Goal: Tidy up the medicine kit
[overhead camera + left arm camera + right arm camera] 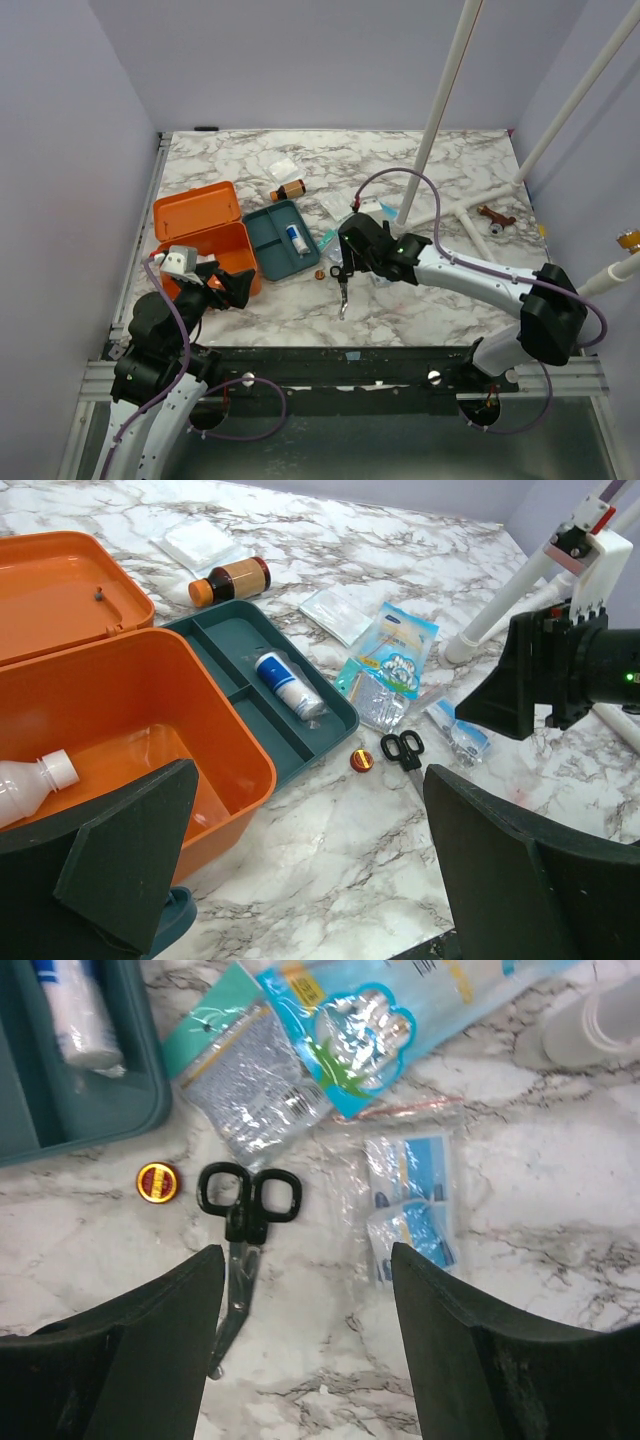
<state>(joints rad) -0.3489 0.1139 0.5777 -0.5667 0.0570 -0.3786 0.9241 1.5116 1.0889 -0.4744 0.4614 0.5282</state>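
Observation:
The orange medicine kit (198, 212) lies open at the left, lid back; a white bottle (32, 780) lies inside it (228, 805). A teal tray (270, 245) beside it holds a white-and-blue roll (288, 685). Black scissors (245, 1222) and a small red-gold tin (158, 1181) lie on the marble, with a clear pack of blue bandages (412, 1210) to their right. My right gripper (305, 1330) is open and empty above the gap between scissors and bandages. My left gripper (310, 880) is open and empty by the kit's near corner.
A brown bottle (289, 190) and white gauze (283, 167) lie behind the tray, and blue and silver packets (300, 1050) to its right. White pipe posts (440, 110) rise at the right, with a red-brown object (495, 217) near them. The table's front edge is close below my left gripper.

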